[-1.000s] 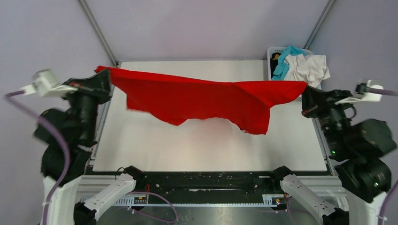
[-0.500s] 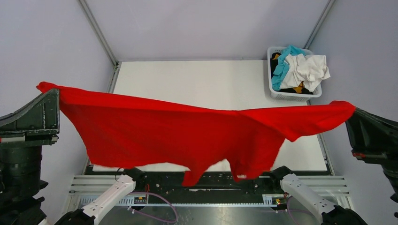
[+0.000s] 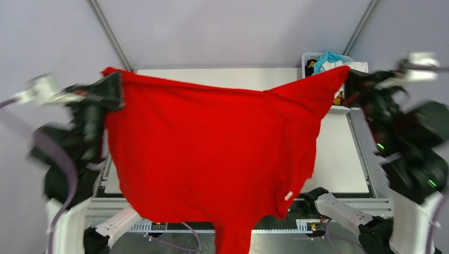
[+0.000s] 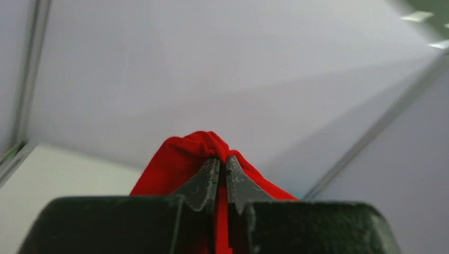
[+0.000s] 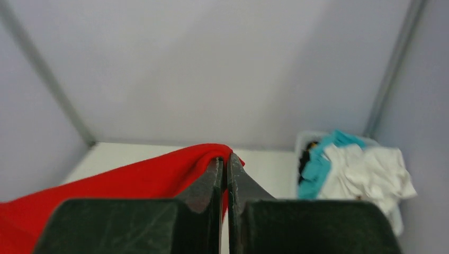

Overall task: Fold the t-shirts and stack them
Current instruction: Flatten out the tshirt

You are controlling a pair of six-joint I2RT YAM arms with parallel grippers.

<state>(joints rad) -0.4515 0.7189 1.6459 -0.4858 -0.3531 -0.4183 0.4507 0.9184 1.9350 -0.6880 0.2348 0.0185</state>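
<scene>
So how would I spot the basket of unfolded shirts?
Look at the white table, then its far right corner. The white basket sits there, half behind the raised red t-shirt, alone in holding crumpled teal and white clothes.

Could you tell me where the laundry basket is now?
In the top external view, the laundry basket sits at the far right corner of the table, partly hidden behind the red t-shirt corner held by the right gripper.
</scene>
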